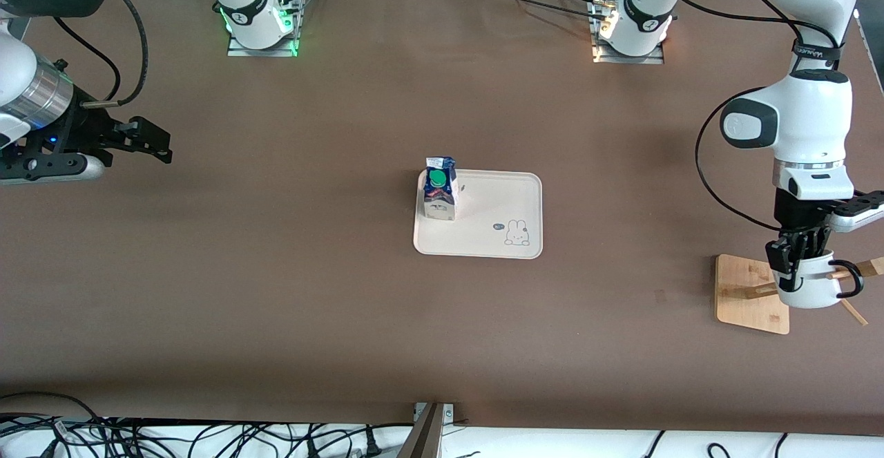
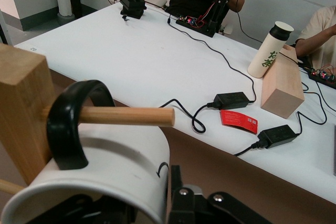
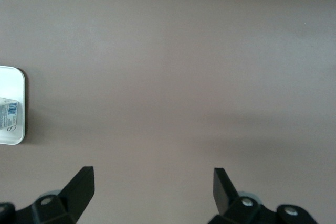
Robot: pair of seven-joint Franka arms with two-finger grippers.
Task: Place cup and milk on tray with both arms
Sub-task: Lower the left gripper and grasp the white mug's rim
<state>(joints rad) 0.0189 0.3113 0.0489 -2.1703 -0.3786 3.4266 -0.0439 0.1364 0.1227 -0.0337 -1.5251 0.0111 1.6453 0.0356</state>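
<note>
The cup (image 1: 811, 285) hangs by its black handle (image 1: 851, 280) on a wooden peg (image 2: 126, 115) of the bamboo rack at the left arm's end of the table. My left gripper (image 1: 794, 258) is closing on the cup's rim; one finger (image 2: 176, 182) lies against the outer wall of the cup (image 2: 115, 166), and the other is hidden. The milk (image 1: 440, 188) stands upright on the cream tray (image 1: 497, 199) at mid-table, on the tray's end toward the right arm. My right gripper (image 1: 155, 144) is open and empty over bare table; it also shows in the right wrist view (image 3: 155, 177), with the tray (image 3: 10, 85) at the edge.
The rack's square bamboo base (image 1: 742, 292) lies under the cup, with its upright post (image 2: 21, 114) beside the handle. Loose cables (image 1: 207, 437) run along the table edge nearest the front camera. A white bench with adaptors and a bottle (image 2: 270, 48) stands past the table.
</note>
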